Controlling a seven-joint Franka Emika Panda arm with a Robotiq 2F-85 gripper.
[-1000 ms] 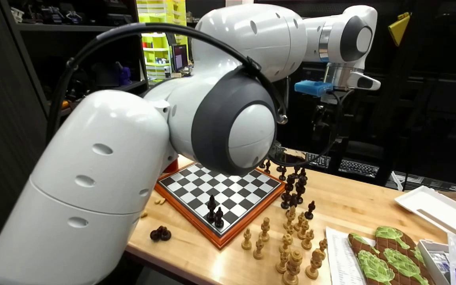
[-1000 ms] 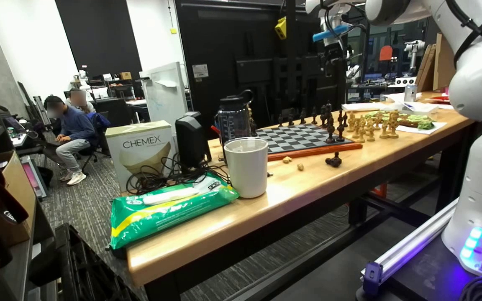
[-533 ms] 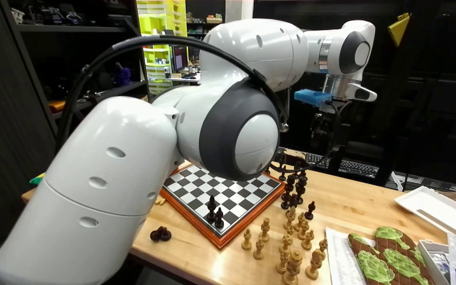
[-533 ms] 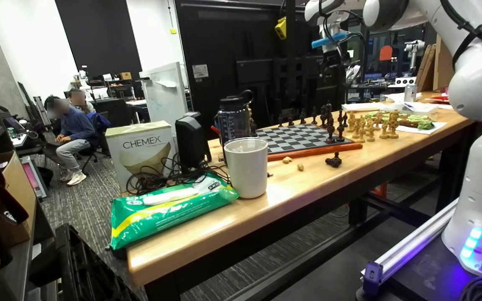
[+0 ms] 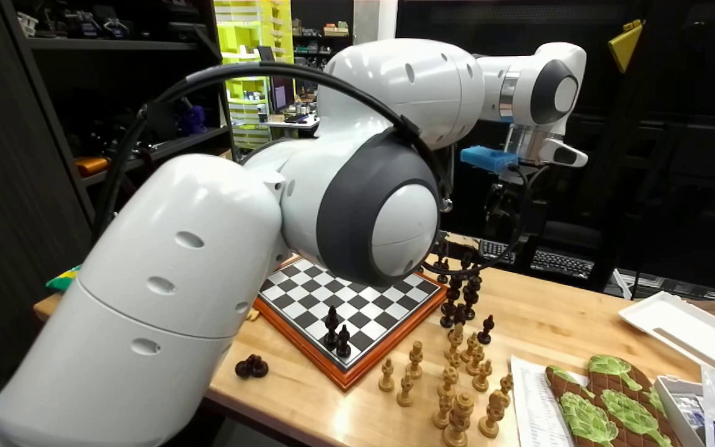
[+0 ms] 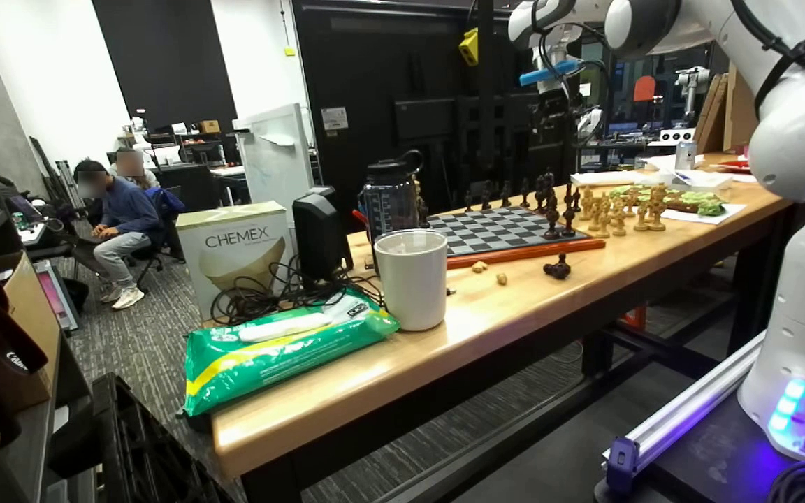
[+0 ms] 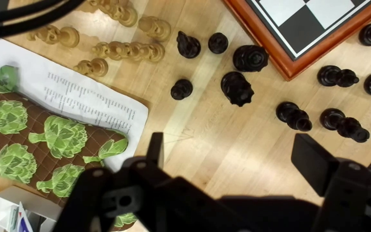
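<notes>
My gripper [image 7: 229,145] is open, with bare wooden tabletop showing between its two black fingers in the wrist view. It hangs above the table, holding nothing; it is dark against a dark background in both exterior views [image 5: 501,208] [image 6: 553,120]. Nearest in the wrist view are standing dark chess pieces, including a bishop-like one [image 7: 294,116] and a crown-topped one [image 7: 237,88]. Light wooden pieces [image 7: 126,51] stand farther off. The chessboard [image 5: 357,304] with its red-brown frame [image 7: 277,61] carries two dark pieces [image 5: 337,335] at one corner in an exterior view.
A brown and green artichoke-print mitt [image 7: 64,137] lies on a printed sheet [image 7: 76,93]. A white box [image 5: 683,397] and white tray [image 5: 699,329] are beyond it. Fallen dark pieces [image 6: 557,267], a white mug [image 6: 411,279], a bottle [image 6: 392,195] and a green wipes pack [image 6: 291,349] are also on the table.
The arm and gripper have moved down toward the table, more slowly in the last half second. The chess pieces and other objects have not moved.
</notes>
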